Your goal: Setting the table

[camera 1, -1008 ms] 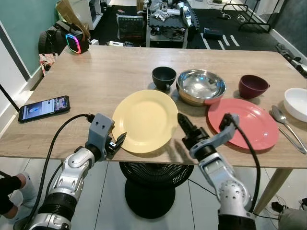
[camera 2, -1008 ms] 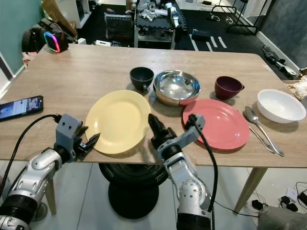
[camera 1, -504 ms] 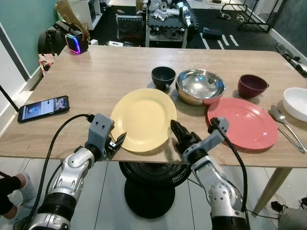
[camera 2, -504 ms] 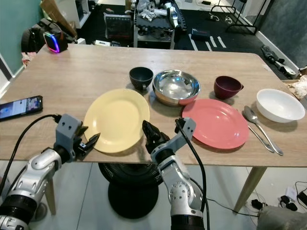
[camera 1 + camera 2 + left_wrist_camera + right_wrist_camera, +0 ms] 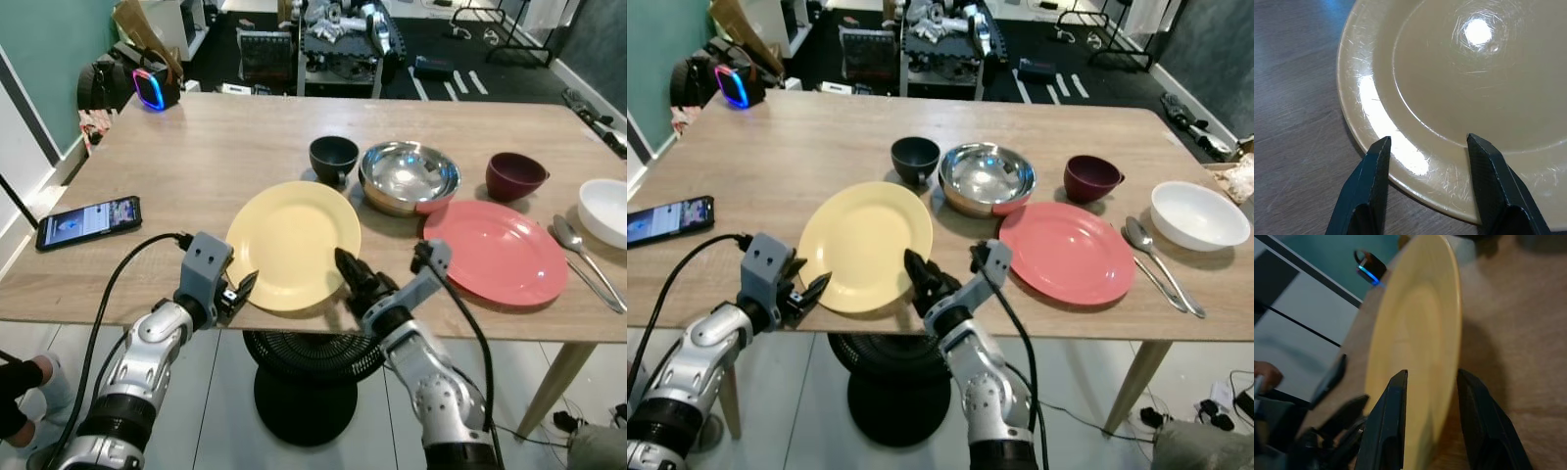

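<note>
- Both jaws are standing apart, straddling opposite edges of the yellow plate [image 5: 292,245] without clamping it.
- Left gripper [image 5: 242,287] is sitting at the plate's near-left rim; right gripper [image 5: 350,273] is reaching over the near-right rim (seemingly the nearer one).
- Round, glossy and finely scratched, the plate is lying flat at the wooden table [image 5: 196,166] front edge, directly ahead of both.
- A red plate [image 5: 496,252] is lying just beside it.

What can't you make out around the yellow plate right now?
- Right pincer: the head views leave unclear whether it touches the round yellow plate.
- Plate's near underside: hidden by its own rim.
- White bowl: cut off by the left eye view's edge.
- Black phone: screen too small to read.
</note>
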Motion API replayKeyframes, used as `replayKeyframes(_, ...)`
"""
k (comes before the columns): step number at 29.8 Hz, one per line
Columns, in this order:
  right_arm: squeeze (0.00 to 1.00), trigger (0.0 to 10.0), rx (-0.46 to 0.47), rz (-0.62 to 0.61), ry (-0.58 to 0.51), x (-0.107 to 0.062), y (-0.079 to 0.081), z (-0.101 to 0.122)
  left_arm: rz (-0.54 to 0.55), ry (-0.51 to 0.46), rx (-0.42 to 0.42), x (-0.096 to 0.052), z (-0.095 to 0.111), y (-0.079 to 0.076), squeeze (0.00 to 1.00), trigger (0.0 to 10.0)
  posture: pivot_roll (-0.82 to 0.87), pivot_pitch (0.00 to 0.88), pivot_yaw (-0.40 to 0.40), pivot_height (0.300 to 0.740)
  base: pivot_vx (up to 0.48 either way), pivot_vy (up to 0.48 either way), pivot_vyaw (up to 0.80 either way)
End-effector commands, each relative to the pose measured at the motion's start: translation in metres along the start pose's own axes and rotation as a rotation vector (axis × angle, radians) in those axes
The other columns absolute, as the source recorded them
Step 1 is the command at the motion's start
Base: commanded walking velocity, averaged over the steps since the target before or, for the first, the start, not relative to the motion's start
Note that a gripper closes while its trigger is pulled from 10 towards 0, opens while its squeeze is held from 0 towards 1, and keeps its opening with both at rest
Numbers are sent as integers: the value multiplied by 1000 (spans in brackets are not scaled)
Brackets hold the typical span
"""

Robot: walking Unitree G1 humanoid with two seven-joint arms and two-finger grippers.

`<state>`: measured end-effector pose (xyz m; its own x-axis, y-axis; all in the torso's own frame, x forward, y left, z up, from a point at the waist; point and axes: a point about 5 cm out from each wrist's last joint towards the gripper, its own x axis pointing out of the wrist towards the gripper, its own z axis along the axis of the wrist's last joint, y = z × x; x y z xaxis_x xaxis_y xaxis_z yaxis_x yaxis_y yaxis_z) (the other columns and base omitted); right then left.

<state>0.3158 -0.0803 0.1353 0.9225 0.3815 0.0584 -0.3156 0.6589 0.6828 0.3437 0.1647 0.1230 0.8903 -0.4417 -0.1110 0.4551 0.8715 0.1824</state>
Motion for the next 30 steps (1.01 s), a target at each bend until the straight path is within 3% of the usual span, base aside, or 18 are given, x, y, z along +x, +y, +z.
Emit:
replayKeyframes(1,0,9137,77,10,46,2,15,-30,-28,130,-33,-7,-29,-8,0,10000,-33,107,47,740,0,0,0)
replayKeyframes(2,0,4196,67,15,60,5,19,-35,-29,131,-32,-7,-29,-8,0,10000,-31,106,48,740,0,0,0)
replayKeyframes(3,0,4196,67,15,60,5,19,-35,-29,131,-32,-7,-29,-8,0,10000,-31,106,48,740,0,0,0)
replayKeyframes(5,0,0,53,22,76,7,22,-39,-29,130,-31,-7,-29,-7,0,10000,-30,105,47,740,0,0,0)
replayKeyframes(19,0,0,31,50,27,8,23,-29,-32,103,-29,-4,-21,-5,0,10000,-33,102,48,740,0,0,0)
replayKeyframes(20,0,0,10,49,2,9,23,-23,-57,46,-53,0,-4,-5,0,10000,-36,94,51,740,0,0,0)
replayKeyframes(21,0,0,10,49,2,9,23,-23,-57,46,-53,0,-4,-5,0,10000,-36,94,51,740,0,0,0)
replayKeyframes(22,0,0,-1,44,-12,10,23,-19,-82,-1,-70,3,10,-5,0,10000,-35,93,52,740,0,0,0)
replayKeyframes(23,0,0,-12,28,-45,12,20,-9,-150,-114,-81,5,45,-7,0,10000,-34,89,53,740,0,0,0)
replayKeyframes(24,0,0,-12,28,-45,12,20,-9,-150,-114,-81,5,45,-7,0,10000,-34,89,53,740,0,0,0)
replayKeyframes(26,0,0,-18,16,-92,13,16,7,-229,-253,-73,2,90,-10,0,10000,-27,85,55,740,0,0,0)
replayKeyframes(27,0,0,-18,16,-92,13,16,7,-229,-253,-73,2,90,-10,0,10000,-27,85,55,740,0,0,0)
replayKeyframes(29,0,0,-22,18,-136,11,14,23,-293,-360,-48,-7,126,-13,0,10000,-24,81,56,740,0,0,0)
replayKeyframes(30,0,0,-22,18,-136,11,14,23,-293,-360,-48,-7,126,-13,0,10000,-24,81,56,740,0,0,0)
